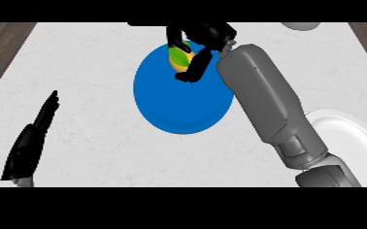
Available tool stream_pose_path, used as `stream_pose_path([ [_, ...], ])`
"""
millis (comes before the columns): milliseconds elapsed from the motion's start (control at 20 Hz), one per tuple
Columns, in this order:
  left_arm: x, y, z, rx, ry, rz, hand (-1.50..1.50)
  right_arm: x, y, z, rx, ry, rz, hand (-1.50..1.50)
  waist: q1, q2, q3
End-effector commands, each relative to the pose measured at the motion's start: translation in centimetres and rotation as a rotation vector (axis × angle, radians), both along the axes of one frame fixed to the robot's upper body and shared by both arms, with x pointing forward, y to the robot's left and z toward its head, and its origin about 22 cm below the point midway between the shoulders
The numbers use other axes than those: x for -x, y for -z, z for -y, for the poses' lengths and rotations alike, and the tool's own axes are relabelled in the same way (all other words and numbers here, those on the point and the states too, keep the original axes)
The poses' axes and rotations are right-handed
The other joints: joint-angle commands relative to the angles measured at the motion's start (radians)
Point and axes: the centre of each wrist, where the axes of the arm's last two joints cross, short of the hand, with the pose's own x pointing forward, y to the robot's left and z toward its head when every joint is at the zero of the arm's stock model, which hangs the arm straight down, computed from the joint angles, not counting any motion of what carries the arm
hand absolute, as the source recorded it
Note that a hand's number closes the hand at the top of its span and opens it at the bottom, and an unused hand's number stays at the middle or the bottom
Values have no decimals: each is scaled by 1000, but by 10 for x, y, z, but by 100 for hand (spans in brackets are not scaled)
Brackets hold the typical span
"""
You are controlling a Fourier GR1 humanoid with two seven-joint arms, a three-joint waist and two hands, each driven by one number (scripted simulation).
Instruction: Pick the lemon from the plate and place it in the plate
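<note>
On the blue plate (179, 106), at its far rim, the right hand (201, 39) curls round the lemon (177, 58); whether it has cleared the plate is hard to tell. I'd lift straight up before swinging right to the white plate (344, 131). The marbled worktop (86, 77) is pale, with dark wood floor (14, 34) beyond. The left hand (32, 136) rests straight-fingered at lower left.

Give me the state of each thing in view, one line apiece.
lemon: over the far part of the blue plate, inside curled fingers.
blue plate: flat on the counter, near part bare.
white plate: at the right edge, partly out of view, visible part bare.
right robot hand: shut on the lemon.
left robot hand: open, fingers straight, resting lower left.
</note>
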Motion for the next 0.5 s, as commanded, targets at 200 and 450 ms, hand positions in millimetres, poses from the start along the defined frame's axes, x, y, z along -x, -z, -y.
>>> stream_pose_path([
  [200,-12,-8,6,-7,27,12,0,5,56,-12,-34,134,-207,150,30,6,0],
  [450,6,3,-3,3,37,5,0,6,66,-25,6,174,-234,-150,40,7,0],
])
